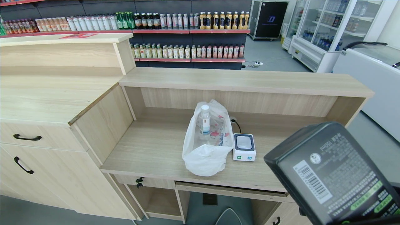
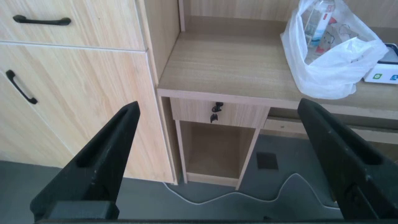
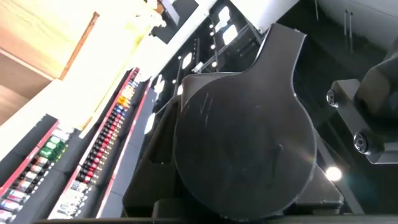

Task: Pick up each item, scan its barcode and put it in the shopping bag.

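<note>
A black flat bottle (image 1: 331,175) hangs close to the head camera at the lower right, its white barcode label (image 1: 312,181) facing up. My right gripper (image 3: 249,162) is shut on this black bottle (image 3: 242,137), whose rounded end faces the wrist camera. On the counter stands a white shopping bag (image 1: 207,147) with a clear bottle (image 1: 204,122) upright inside. A white barcode scanner (image 1: 244,147) sits just right of the bag. My left gripper (image 2: 219,112) is open and holds nothing, high in front of the counter, left of the bag (image 2: 329,56).
The wooden counter (image 1: 150,150) has a raised back ledge (image 1: 243,82) and a taller cabinet with drawer handles (image 1: 27,137) on the left. A drawer with a key (image 2: 214,113) sits under the counter edge. Drink shelves (image 1: 187,31) and a fridge (image 1: 325,28) stand behind.
</note>
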